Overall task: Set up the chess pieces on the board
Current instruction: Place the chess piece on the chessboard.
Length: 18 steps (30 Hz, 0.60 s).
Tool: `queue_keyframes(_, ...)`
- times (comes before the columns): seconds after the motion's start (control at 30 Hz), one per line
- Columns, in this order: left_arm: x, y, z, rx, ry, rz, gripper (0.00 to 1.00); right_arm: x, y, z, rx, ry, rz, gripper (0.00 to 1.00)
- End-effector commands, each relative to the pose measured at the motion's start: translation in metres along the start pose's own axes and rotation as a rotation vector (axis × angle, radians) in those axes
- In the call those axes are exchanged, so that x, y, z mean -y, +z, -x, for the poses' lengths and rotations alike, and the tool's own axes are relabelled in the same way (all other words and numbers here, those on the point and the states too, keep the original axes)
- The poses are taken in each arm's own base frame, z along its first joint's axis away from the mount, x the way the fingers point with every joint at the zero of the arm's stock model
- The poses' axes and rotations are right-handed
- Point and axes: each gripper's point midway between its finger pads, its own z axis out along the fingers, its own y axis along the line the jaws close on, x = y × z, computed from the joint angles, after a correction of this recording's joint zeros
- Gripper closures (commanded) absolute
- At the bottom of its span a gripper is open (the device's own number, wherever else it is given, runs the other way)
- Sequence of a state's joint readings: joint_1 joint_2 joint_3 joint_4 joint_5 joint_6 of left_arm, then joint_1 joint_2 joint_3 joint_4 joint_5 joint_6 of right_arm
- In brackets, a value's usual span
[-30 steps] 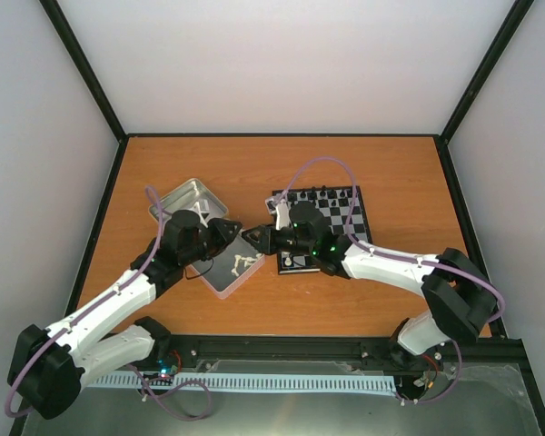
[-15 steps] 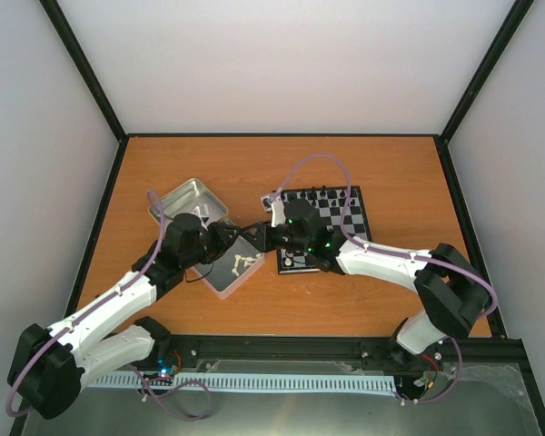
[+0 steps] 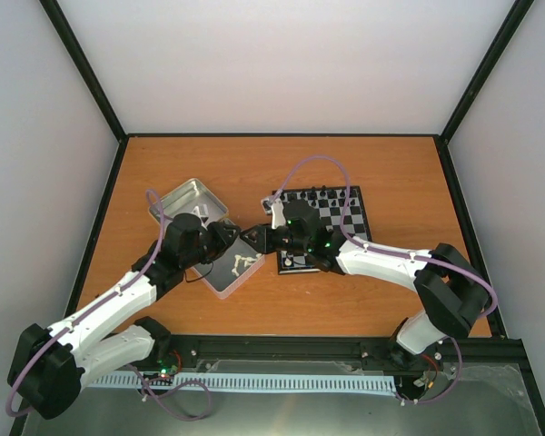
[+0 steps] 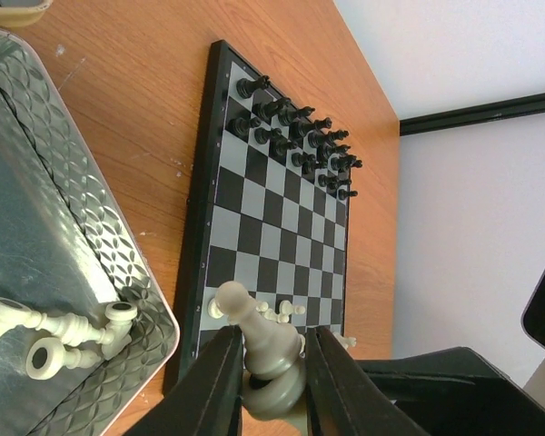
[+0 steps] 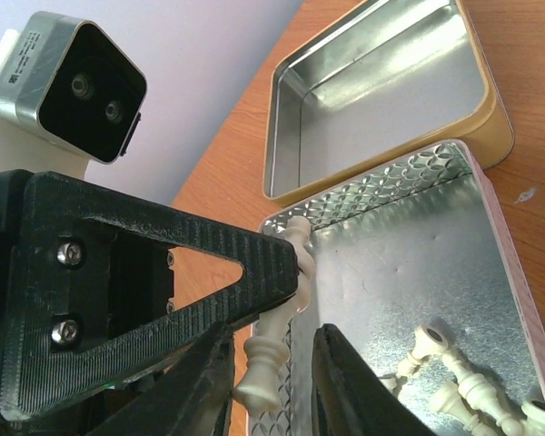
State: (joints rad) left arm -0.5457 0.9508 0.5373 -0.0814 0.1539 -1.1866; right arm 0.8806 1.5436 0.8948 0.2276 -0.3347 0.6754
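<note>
Gripping check, left end effector (image 4: 271,338): closed on one cream turned chess piece (image 4: 245,313), which is held tilted.
Right end effector (image 5: 272,338): jaws apart, flanking that piece's base, with a gap visible on one side.
Meeting point: over the strip between embossed silver metal tin (image 4: 68,227) and black-and-grey chequered board (image 4: 254,227).
Tin contents: loose cream pieces (image 4: 54,341), lying flat.
Board: black figures (image 4: 300,136) on the two far rows; a few cream figures (image 4: 282,312) at the opposite edge.
Worktop (image 4: 145,73): orange-brown wood.
</note>
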Motion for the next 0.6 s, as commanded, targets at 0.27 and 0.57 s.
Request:
queue_keyframes(0.27, 0.014, -0.009, 0.014, 0.06, 0.087, -0.016, 0.69, -0.015, -0.001, -0.001, -0.046, 0.043, 0.032, 0.97)
queue_keyframes(0.57, -0.001, -0.01, 0.017, 0.078, 0.297, 0.061, 0.64, -0.018, -0.011, -0.007, -0.116, 0.048, 0.014, 0.97)
